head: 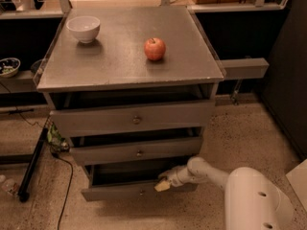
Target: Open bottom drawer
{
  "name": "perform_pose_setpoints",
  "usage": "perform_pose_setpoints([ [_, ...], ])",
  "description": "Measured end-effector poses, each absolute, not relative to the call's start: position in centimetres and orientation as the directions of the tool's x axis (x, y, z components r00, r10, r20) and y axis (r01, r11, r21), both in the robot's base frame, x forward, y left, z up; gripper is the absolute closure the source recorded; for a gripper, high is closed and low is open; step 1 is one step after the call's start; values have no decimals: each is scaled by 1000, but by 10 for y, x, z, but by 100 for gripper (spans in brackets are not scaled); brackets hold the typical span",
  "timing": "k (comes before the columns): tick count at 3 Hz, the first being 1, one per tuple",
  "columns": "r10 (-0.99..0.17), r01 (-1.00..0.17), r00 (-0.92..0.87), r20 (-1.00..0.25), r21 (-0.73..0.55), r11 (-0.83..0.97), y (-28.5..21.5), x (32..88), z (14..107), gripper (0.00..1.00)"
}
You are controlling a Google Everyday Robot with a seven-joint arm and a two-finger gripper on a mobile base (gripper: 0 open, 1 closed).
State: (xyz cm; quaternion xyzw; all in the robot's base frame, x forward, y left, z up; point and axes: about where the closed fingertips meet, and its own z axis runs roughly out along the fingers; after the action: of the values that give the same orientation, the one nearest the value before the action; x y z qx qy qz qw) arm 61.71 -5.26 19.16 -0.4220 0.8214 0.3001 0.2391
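The grey cabinet (129,75) has three drawers. The bottom drawer (120,192) is the lowest and slimmest grey front, and it stands pulled out a little, with a dark gap above it. Its small knob (141,192) shows near the centre. My white arm reaches in from the lower right. My gripper (163,183) is at the top edge of the bottom drawer's front, right of the knob, its pale fingertips (161,186) against that edge.
A white bowl (83,28) and a red apple (155,49) sit on the cabinet top. The top drawer (134,120) and the middle drawer (136,152) also stand slightly out. A black bar and cables (33,164) lie on the floor at left.
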Motion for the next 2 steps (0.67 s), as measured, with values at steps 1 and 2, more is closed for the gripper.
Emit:
perform_pose_setpoints([
  [1,-538,-831,-538,-649,298,470,-52,612,192,100],
  [2,-526,-826,-543,-654,307,472,-51,607,193,100],
])
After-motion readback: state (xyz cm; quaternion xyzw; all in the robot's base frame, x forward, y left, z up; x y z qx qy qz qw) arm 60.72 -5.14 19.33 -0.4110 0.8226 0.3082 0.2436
